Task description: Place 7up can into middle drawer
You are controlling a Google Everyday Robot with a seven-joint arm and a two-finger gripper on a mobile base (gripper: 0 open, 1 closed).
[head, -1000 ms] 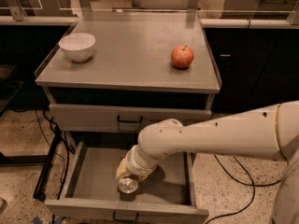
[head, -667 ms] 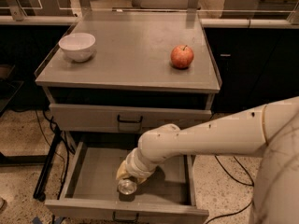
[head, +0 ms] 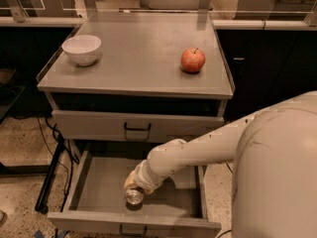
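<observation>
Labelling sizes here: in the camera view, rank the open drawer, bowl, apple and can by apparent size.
1. drawer
2. bowl
3. apple and can look alike; the can is partly hidden under the tool, down at it inside the drawer, so I won't rank them.

One high camera looks down past the arm onto the cabinet (gripper inside the middle drawer).

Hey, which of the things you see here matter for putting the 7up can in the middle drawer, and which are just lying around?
Part of the job:
7up can, inside the open middle drawer
tool, down in that drawer, right at the can

Just lying about:
white bowl and red apple, on the cabinet top
upper drawer, closed
</observation>
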